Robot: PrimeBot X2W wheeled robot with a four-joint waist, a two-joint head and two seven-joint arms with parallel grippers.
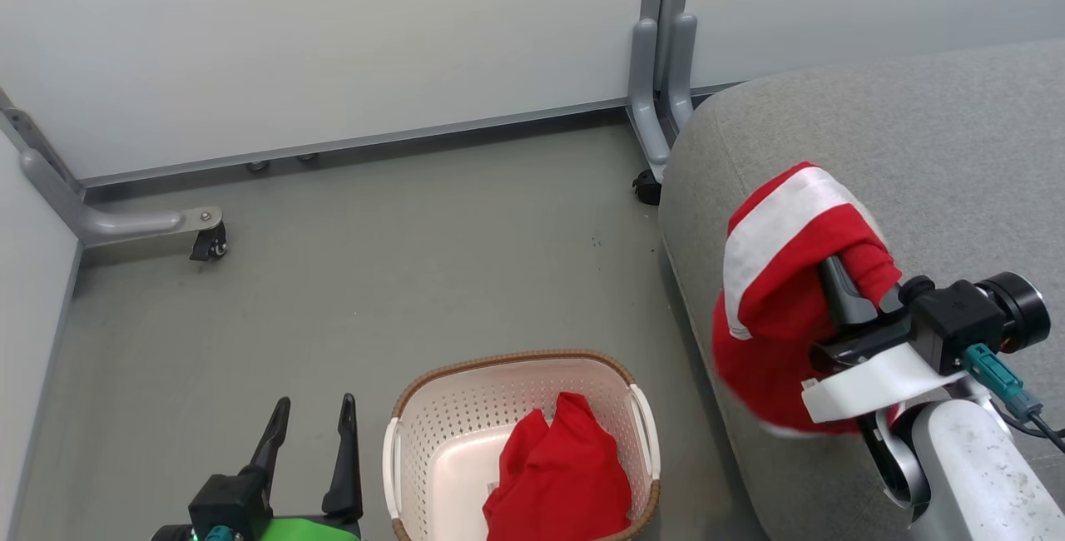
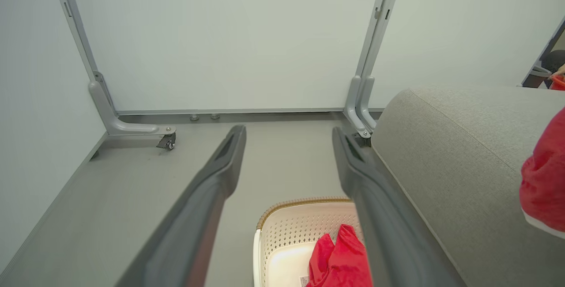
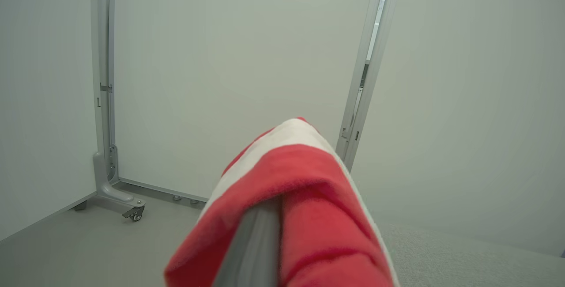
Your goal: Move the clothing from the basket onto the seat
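My right gripper (image 1: 844, 270) is shut on a red garment with a white stripe (image 1: 778, 275), holding it above the left edge of the grey seat (image 1: 915, 150). The garment drapes over the fingers (image 3: 256, 243) and hides their tips. A second red garment (image 1: 557, 474) lies crumpled in the cream perforated basket (image 1: 449, 424) on the floor beside the seat. My left gripper (image 1: 309, 420) stands open and empty left of the basket, fingers pointing forward. In the left wrist view the basket (image 2: 287, 229) and its red garment (image 2: 340, 260) show between the spread fingers.
Pale partition panels wall off the back and left. Their grey feet with castors (image 1: 208, 241) stand on the grey floor, and a grey post (image 1: 657, 67) rises near the seat's back corner. Open floor lies behind the basket.
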